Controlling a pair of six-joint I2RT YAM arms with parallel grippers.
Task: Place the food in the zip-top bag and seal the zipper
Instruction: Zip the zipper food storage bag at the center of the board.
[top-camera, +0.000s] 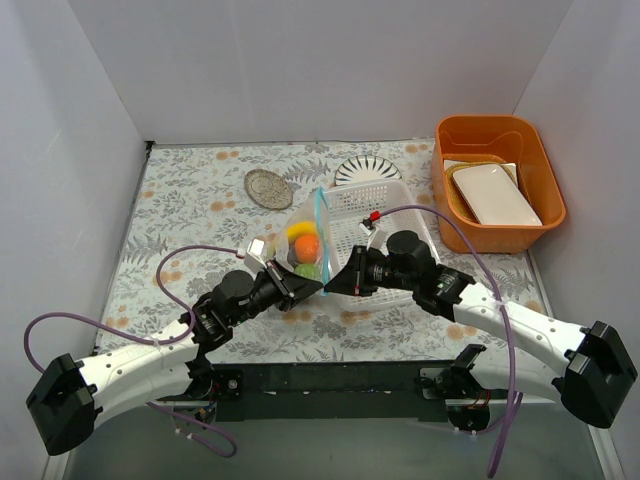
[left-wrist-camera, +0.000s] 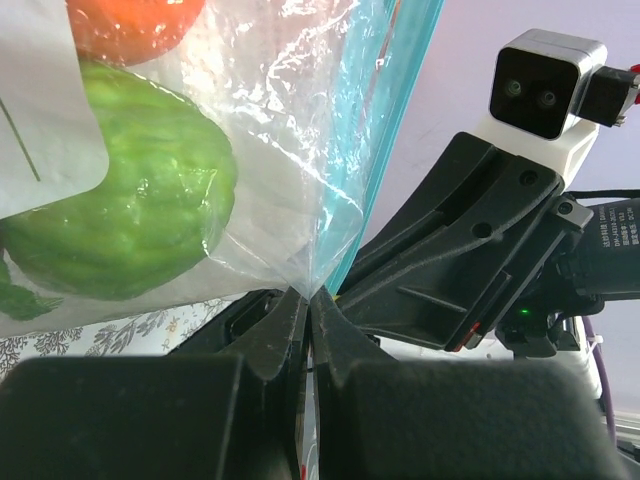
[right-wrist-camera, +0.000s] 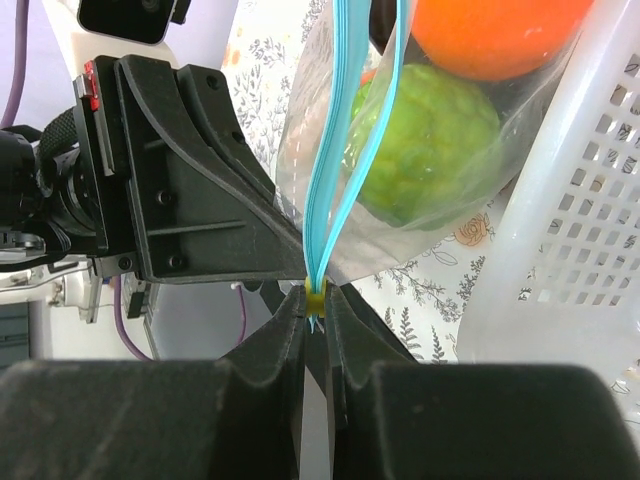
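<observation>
- The bag stands mid-table against the left side of the white basket, holding a banana, an orange and a green ball.
- Its zipper runs near to far.
- The left gripper is pressed together on the bag's near corner.
- The right gripper pinches the zipper's near end, just beside the left.

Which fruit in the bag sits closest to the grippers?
The green ball, at the bag's pinched end; the orange and banana lie beyond it.
</observation>
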